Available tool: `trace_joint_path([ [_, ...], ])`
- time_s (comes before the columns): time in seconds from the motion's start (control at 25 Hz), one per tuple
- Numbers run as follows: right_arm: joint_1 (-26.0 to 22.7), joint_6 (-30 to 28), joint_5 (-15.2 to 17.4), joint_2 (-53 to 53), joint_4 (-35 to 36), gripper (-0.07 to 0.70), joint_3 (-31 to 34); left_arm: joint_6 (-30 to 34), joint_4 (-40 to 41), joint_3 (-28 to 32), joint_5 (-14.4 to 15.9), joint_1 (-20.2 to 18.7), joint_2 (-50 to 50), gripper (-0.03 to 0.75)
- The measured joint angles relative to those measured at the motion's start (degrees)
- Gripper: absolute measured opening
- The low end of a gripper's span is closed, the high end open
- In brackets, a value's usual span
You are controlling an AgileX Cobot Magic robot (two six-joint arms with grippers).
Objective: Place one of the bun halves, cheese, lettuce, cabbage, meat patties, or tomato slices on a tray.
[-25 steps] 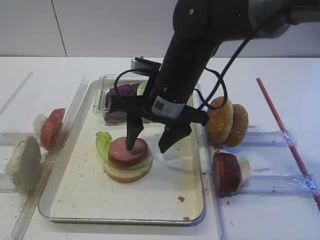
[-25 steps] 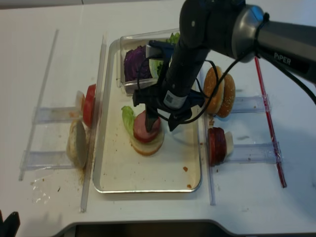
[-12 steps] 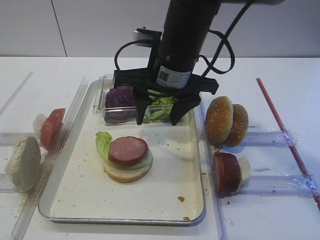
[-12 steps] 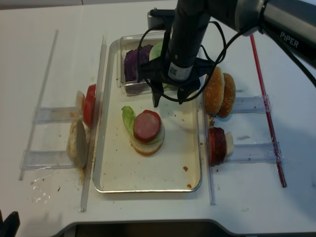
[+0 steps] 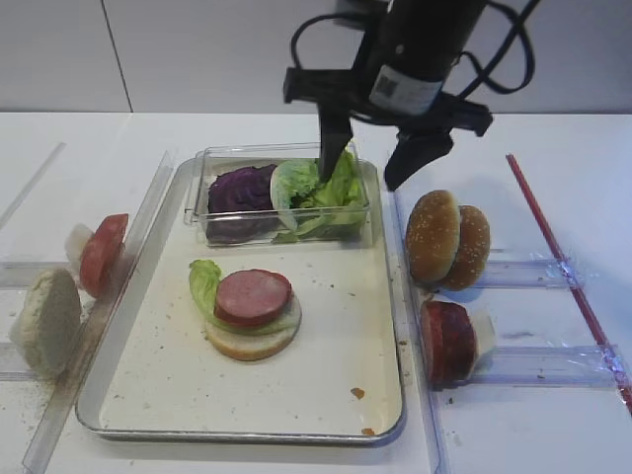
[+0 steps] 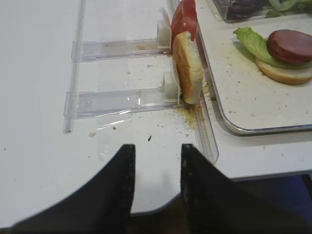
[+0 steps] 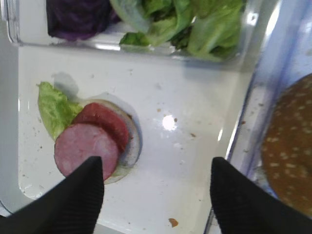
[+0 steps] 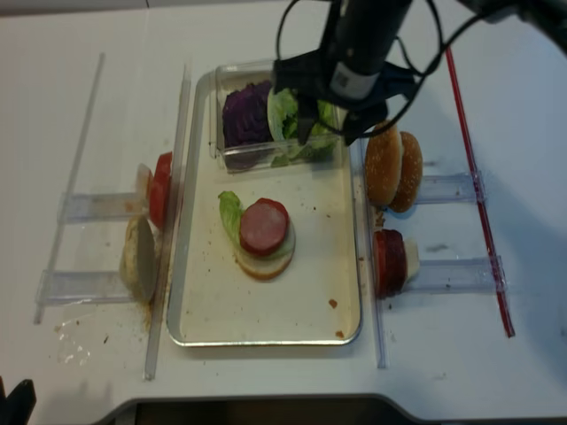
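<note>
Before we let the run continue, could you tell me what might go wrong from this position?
1. The open, empty right gripper hangs over the clear box of lettuce; a low sideways move might clip the box's rim.
2. On the tray, the meat patties look to lie offset on the bottom bun; a nudge might slide them off.
3. The seeded buns stand on edge beside the tray, so a careless reach might topple them.

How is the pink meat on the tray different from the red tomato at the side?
The meat patty lies flat atop lettuce and bun on the tray; the tomato slice stands on edge in a clear holder off the tray. The patty is pink with a dark rim; the tomato is orange-red. Both are round.
</note>
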Motion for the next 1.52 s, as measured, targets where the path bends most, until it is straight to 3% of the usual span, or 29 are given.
trace_joint_path([
  [0.64, -12.95, -6.33, 0.65, -10.99, -4.41, 0.487, 0.84, 0.0, 0.0, 0.0, 0.0, 0.0, 0.0, 0.224],
  [1.24, -26.33, -12.05, 0.88, -25.42, -8.96, 0.487, 20.68, 0.0, 0.0, 0.0, 0.0, 0.0, 0.0, 0.224],
  [1.52, -26.81, -14.84, 0.88, -31.65, -9.17, 0.487, 24.95, 0.0, 0.0, 0.0, 0.0, 0.0, 0.0, 0.223],
])
